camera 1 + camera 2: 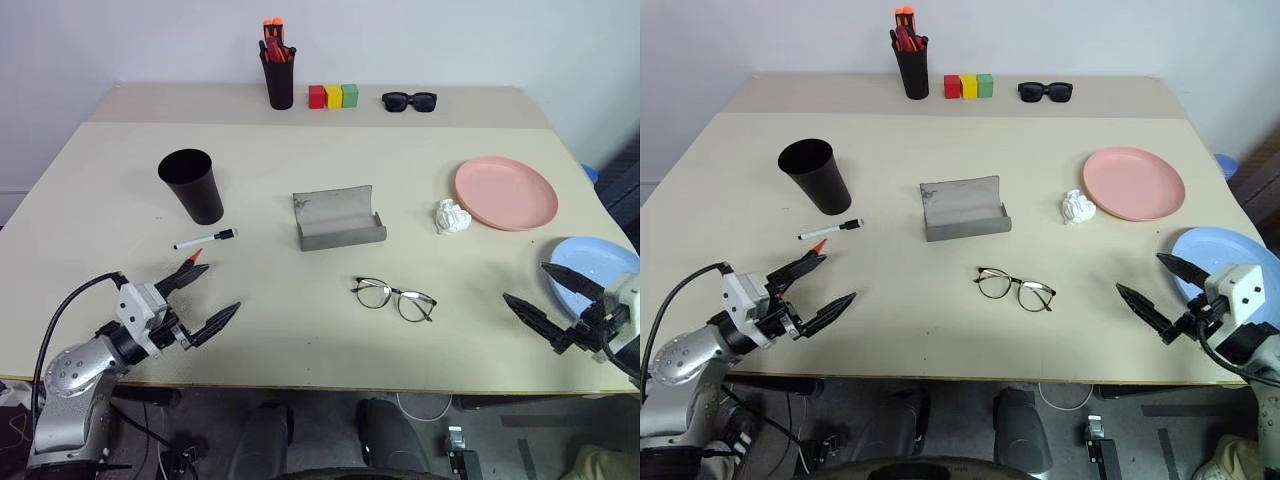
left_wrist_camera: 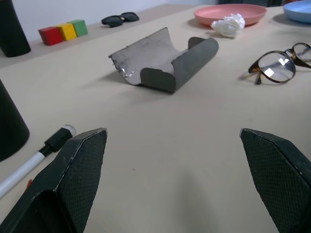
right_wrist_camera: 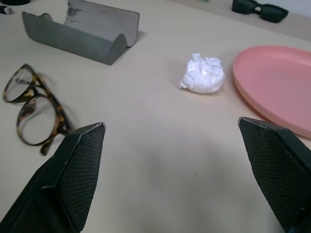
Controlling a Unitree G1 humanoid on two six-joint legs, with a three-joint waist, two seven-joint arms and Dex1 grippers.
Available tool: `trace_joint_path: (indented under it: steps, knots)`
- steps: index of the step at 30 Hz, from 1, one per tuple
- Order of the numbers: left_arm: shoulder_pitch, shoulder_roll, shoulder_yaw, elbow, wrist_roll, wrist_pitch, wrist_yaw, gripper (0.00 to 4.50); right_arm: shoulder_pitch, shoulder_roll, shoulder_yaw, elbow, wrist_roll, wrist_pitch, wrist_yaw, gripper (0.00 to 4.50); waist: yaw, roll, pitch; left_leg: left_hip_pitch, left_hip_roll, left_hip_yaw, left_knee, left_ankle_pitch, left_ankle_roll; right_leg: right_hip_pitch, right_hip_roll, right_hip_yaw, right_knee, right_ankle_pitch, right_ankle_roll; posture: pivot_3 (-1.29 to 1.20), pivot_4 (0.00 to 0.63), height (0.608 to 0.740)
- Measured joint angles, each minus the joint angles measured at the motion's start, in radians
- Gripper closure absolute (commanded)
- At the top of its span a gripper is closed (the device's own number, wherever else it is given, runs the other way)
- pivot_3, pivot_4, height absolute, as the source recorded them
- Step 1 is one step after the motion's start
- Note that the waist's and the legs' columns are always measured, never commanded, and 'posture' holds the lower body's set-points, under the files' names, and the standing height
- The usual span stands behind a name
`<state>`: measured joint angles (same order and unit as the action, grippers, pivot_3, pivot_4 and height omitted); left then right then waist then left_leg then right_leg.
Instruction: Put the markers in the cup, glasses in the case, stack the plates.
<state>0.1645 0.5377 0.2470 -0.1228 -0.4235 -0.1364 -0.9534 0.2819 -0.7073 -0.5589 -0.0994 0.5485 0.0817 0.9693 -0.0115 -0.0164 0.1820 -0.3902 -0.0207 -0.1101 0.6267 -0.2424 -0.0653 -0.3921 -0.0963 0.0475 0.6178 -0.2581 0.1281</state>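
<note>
The black cup (image 1: 192,183) stands upright at the left of the table. A white marker with a black cap (image 1: 205,239) lies just in front of it, and a red marker tip (image 1: 195,256) shows beside my left gripper's upper finger. My left gripper (image 1: 221,288) hovers open and empty at the near left. The grey case (image 1: 338,220) lies open at the centre, and the tortoiseshell-framed glasses (image 1: 394,296) rest in front of it. The pink plate (image 1: 505,192) sits at the right. Nearer me lies the blue plate (image 1: 600,270), with my open, empty right gripper (image 1: 525,282) at its left edge.
A crumpled white paper ball (image 1: 451,216) lies beside the pink plate. Along the far edge stand a black holder of orange-red pens (image 1: 278,72), coloured blocks (image 1: 333,96) and black sunglasses (image 1: 409,101). The table's front edge runs just below both grippers.
</note>
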Motion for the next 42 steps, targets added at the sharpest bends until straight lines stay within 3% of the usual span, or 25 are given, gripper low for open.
trace_joint_path:
  steps: [11, 18, 24, 32, 42]
  knots:
    - [0.006, 0.005, -0.035, -0.027, -0.001, 0.033, 0.029, 0.00, 0.055, 0.004, -0.004, -0.053, 0.015, 0.001, 0.016, 0.02, 0.000, 0.001, 0.000, 0.000, 0.000, 0.000, 0.000, 0.000, 0.000, 0.000, 0.000, 0.000, 0.000, 0.000, 0.000, 0.00, 0.150, 0.740]
    - [0.112, 0.027, 0.020, -0.056, -0.025, 0.039, 0.027, 0.00, 0.120, 0.056, 0.036, -0.162, 0.015, 0.001, 0.015, 0.02, -0.001, 0.001, 0.000, 0.000, 0.000, 0.000, 0.000, 0.000, 0.000, -0.001, 0.000, 0.000, 0.000, 0.000, 0.000, 0.00, 0.150, 0.740]
    - [0.104, 0.004, 0.008, -0.140, -0.031, 0.085, 0.088, 0.00, 0.092, 0.054, 0.072, -0.192, 0.024, 0.017, 0.032, 0.02, 0.002, 0.001, 0.000, -0.001, 0.000, 0.000, 0.002, 0.000, 0.000, 0.001, -0.001, 0.000, -0.001, 0.000, 0.000, 0.00, 0.150, 0.740]
    - [0.158, -0.007, 0.069, -0.359, -0.114, 0.393, 0.348, 0.00, -0.019, 0.010, 0.094, -0.125, 0.025, 0.042, 0.090, 0.02, -0.001, 0.002, 0.001, 0.000, 0.000, 0.000, 0.000, 0.000, 0.000, 0.000, 0.000, 0.000, 0.000, 0.000, 0.000, 0.00, 0.150, 0.740]
    - [0.113, 0.058, 0.288, -0.442, -0.234, 0.790, 0.640, 0.00, -0.184, 0.003, 0.244, -0.082, 0.005, 0.038, 0.171, 0.02, -0.003, 0.002, 0.002, 0.000, 0.000, -0.001, 0.001, 0.000, 0.000, 0.000, 0.000, -0.001, 0.002, 0.000, 0.000, 0.00, 0.150, 0.740]
